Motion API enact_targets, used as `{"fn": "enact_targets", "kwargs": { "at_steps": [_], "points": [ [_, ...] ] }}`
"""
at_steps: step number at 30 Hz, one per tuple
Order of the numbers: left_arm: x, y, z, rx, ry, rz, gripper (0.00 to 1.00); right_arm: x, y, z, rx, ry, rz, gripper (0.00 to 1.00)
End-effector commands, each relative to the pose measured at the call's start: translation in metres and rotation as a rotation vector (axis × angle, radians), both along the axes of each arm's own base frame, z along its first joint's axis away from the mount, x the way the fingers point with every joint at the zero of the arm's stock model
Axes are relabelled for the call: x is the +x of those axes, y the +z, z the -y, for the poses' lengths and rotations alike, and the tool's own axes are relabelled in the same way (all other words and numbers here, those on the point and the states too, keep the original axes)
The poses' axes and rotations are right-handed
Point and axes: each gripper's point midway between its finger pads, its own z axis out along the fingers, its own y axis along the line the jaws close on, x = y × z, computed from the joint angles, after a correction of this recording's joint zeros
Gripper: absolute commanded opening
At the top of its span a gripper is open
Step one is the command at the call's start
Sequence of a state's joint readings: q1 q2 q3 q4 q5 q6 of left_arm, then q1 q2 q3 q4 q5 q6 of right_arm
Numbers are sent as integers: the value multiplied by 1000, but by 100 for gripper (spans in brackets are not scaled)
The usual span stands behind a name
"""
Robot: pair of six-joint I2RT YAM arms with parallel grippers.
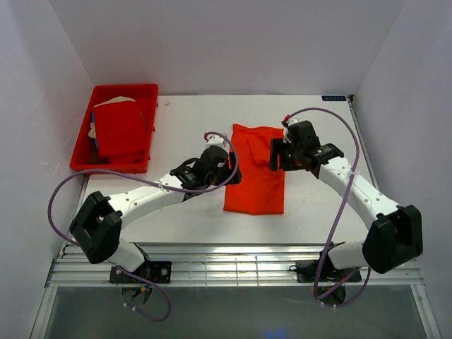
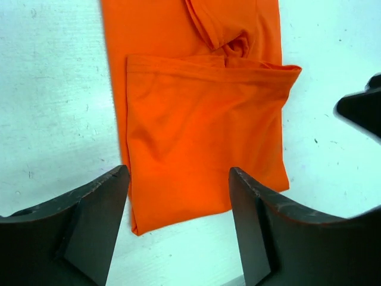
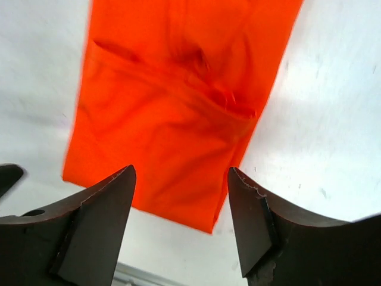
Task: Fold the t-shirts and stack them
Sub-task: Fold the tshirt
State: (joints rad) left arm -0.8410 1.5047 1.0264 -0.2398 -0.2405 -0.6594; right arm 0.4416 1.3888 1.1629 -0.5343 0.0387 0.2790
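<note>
The bright orange t-shirt [image 1: 256, 169] lies flat on the white table, folded into a long strip with a flap doubled over it. It also shows in the left wrist view [image 2: 202, 149] and the right wrist view [image 3: 178, 113]. My left gripper [image 1: 232, 171] is open and empty at the strip's left edge; in its own view [image 2: 178, 185] nothing lies between the fingers. My right gripper [image 1: 277, 157] is open and empty at the strip's right edge, also seen in its own view [image 3: 181, 179]. The deeper red t-shirt [image 1: 120, 128] lies folded in the tray.
A rigid red plastic tray [image 1: 147, 148] stands at the back left of the table and holds the red shirt with a bit of white cloth under it. White walls close in the table on three sides. A metal rail runs along the near edge.
</note>
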Motion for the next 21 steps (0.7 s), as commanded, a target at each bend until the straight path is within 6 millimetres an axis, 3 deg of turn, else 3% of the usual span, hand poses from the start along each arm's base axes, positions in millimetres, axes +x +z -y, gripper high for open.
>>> {"fn": "enact_targets", "kwargs": {
  "at_steps": [1, 2, 4, 8, 13, 21],
  "points": [
    [-21, -16, -12, 29, -34, -72, 79, -40, -56, 14, -43, -36, -163, 70],
    [-25, -21, -12, 24, -45, -91, 91, -52, -69, 18, -43, -48, -191, 71],
    [-36, -33, -13, 11, -75, -143, 98, -63, -79, 21, -38, -53, -220, 71],
    [-43, -36, -12, -45, -104, -152, 98, -77, -87, 25, -20, -83, -228, 71],
    [-54, -53, -9, -120, -146, -209, 97, -90, -104, 28, -7, -93, -259, 71],
    [-55, -70, -5, -198, -149, -244, 96, -104, -125, 26, 18, -96, -313, 69]
  ]
}}
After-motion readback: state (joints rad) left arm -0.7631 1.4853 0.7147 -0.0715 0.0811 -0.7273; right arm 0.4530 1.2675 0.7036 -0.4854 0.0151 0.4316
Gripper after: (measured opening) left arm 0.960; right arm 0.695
